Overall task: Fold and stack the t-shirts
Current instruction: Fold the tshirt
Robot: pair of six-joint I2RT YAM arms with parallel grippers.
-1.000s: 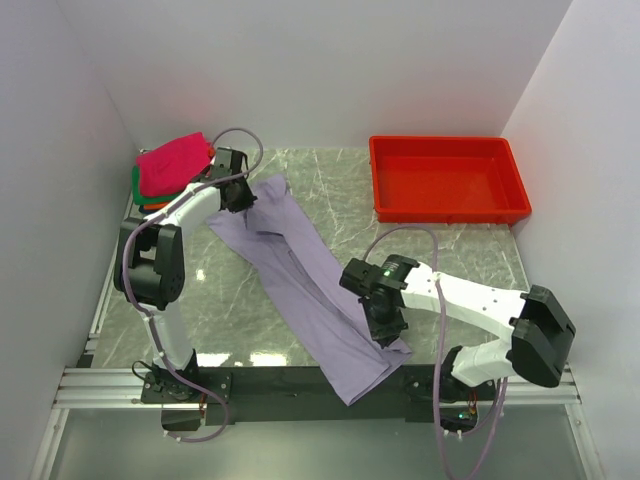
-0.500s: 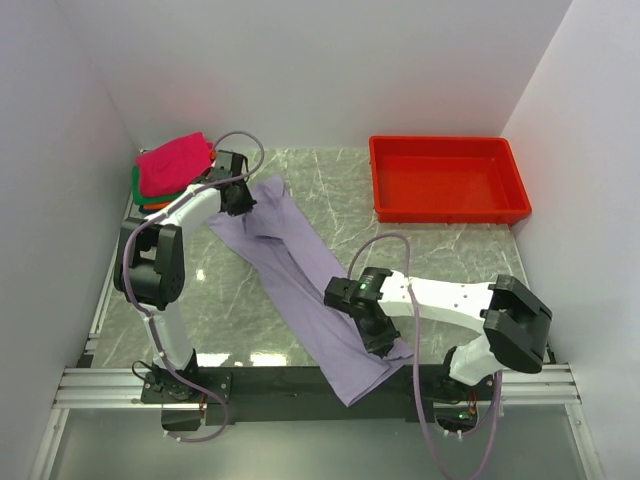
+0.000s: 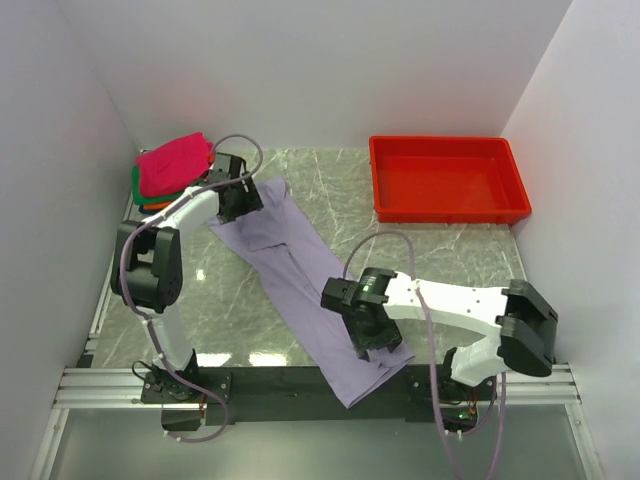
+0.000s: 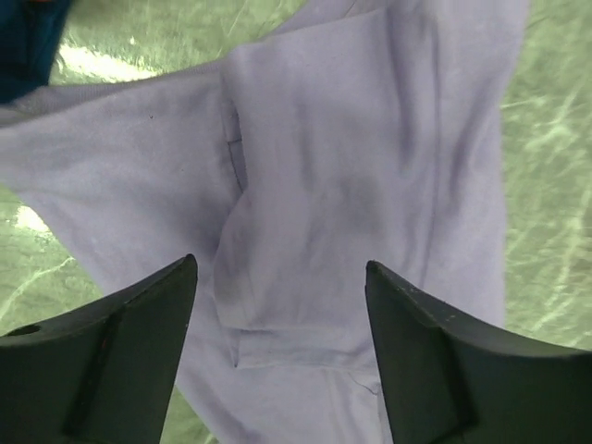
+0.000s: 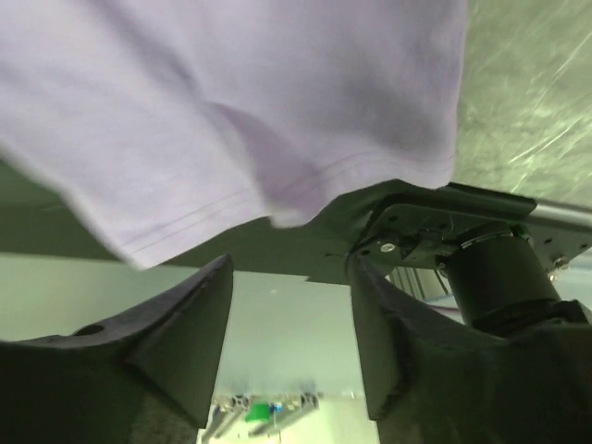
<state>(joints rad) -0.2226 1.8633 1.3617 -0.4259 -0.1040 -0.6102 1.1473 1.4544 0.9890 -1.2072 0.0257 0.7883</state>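
A pale lavender t-shirt [image 3: 300, 275] lies in a long diagonal strip from the back left to the table's near edge, where its hem hangs over the black rail. My left gripper [image 3: 243, 200] hovers over the strip's upper end. In the left wrist view this gripper [image 4: 279, 265] is open, with the lavender cloth [image 4: 324, 157] below it and nothing between the fingers. My right gripper [image 3: 366, 338] is over the lower end. Seen from its wrist, that gripper [image 5: 289, 268] is open just off the hem [image 5: 231, 92]. Folded t-shirts [image 3: 172, 165] are stacked at the back left, magenta on top of green and orange.
A red plastic tray [image 3: 440, 141] stands at the back right. White walls close in the left, back and right sides. The black rail [image 3: 260, 380] and both arm bases run along the near edge. A dark blue cloth corner [image 4: 28, 46] shows in the left wrist view.
Both grippers have opened and let go of the lavender t-shirt. The right arm has shifted only slightly; the shirt's lower end lies much as before.
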